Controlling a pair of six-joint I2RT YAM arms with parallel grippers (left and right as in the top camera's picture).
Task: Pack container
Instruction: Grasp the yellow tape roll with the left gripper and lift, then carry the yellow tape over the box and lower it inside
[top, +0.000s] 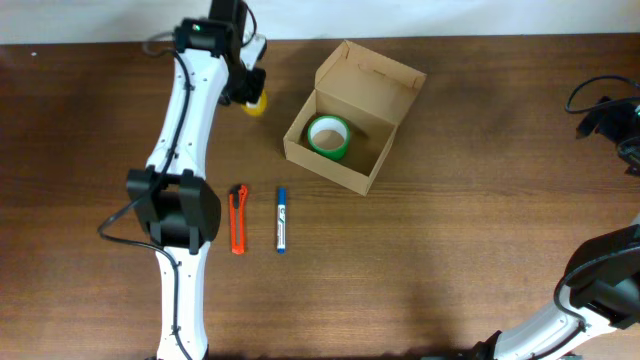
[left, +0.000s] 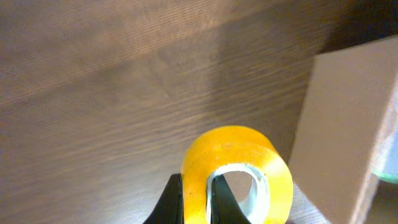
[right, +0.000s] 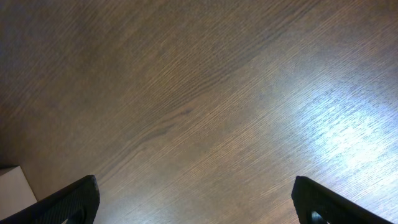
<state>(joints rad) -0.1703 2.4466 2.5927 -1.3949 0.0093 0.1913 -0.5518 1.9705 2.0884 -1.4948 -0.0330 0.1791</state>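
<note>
the left gripper (left: 196, 202) clamps a yellow tape roll (left: 239, 155) by its wall; the right gripper (right: 196, 205) has its jaws wide apart. near lie an orange cutter (top: 238, 218) and blue pen (top: 281, 218); farther, right of the yellow roll, the open container (top: 372, 78) holds green tape (top: 328, 150).

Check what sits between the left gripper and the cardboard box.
Nothing but bare table. The left gripper, shut on the yellow tape roll, is beside the box; the overhead view shows only wood in the gap.

The container (top: 370, 72) is brown, the tape (left: 236, 149) yellow.
</note>
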